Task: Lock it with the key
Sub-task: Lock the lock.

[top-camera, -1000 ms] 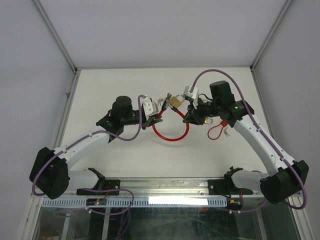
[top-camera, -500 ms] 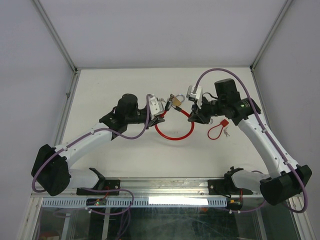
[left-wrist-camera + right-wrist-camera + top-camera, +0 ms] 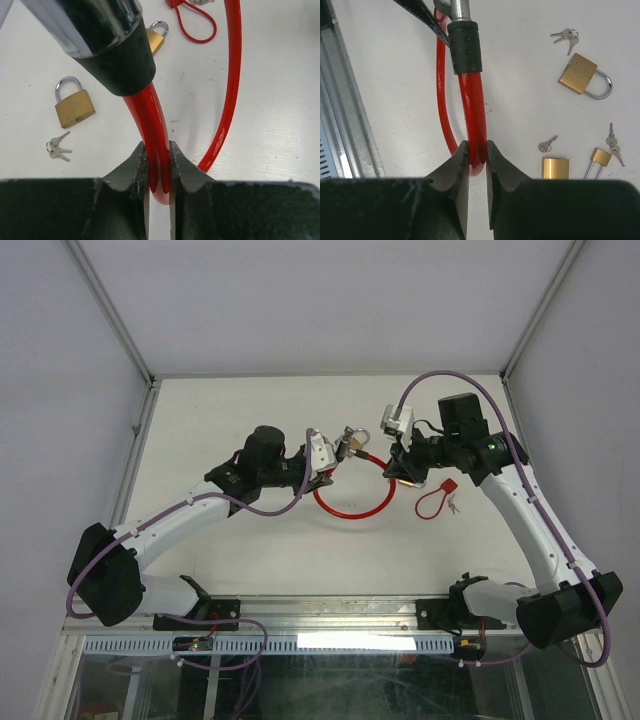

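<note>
The red cable lock (image 3: 350, 517) loops at centre frame in the top view. The left gripper (image 3: 157, 155) pinches one end, which slants up-left to a black-sleeved chrome head (image 3: 112, 55). The right gripper (image 3: 476, 152) pinches the other end, which points straight up to its black sleeve (image 3: 465, 47).

White table (image 3: 280, 560), brass padlock (image 3: 74, 106) lying flat, small keys (image 3: 58, 148) just beside it, grey walls (image 3: 60, 390).

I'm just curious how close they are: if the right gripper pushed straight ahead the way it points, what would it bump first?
Probably the left gripper, just beyond the end of the red cable that the right gripper clamps; depth there is hard to judge.
</note>
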Robot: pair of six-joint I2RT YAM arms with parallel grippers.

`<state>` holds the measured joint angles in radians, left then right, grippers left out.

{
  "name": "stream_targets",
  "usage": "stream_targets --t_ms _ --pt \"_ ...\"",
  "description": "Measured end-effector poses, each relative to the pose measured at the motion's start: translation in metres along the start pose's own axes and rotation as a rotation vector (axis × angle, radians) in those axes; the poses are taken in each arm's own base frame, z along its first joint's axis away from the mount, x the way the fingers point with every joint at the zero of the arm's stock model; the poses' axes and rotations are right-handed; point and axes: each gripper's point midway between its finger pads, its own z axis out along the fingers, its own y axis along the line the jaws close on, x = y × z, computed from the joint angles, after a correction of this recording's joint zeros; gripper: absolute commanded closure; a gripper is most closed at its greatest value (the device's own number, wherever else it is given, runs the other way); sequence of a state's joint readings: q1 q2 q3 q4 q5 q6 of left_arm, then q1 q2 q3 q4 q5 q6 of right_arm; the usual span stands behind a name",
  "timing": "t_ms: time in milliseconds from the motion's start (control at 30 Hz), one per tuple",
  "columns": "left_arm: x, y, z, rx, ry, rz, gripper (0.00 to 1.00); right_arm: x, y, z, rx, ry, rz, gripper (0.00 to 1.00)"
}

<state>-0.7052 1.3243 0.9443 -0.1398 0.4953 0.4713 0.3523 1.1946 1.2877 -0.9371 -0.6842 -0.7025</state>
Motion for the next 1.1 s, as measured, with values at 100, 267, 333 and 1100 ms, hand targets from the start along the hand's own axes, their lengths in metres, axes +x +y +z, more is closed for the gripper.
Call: stream_targets --t_ms 100,267,333,1100 --pt "0.001 0.002 0.001 -0.004 0.016 0.005 1.00 0.001 -0.006 0.003 0.007 0.000 0.004 1.00" --pt "0.007 0.009 0.007 -0.022 0.060 0.001 1.00 0.002 -0.019 0.009 0.022 -0.016 0.002 1.00" --pt "0.010 0.011 0.011 -0.023 0.083 -0.001 1.00 0.006 -0.021 0.012 0.022 -0.014 0.007 1.00" --pt "0.026 0.002 0.029 0.029 0.194 0.011 1.00 0.019 -0.031 0.015 0.000 0.023 -0.072 1.00"
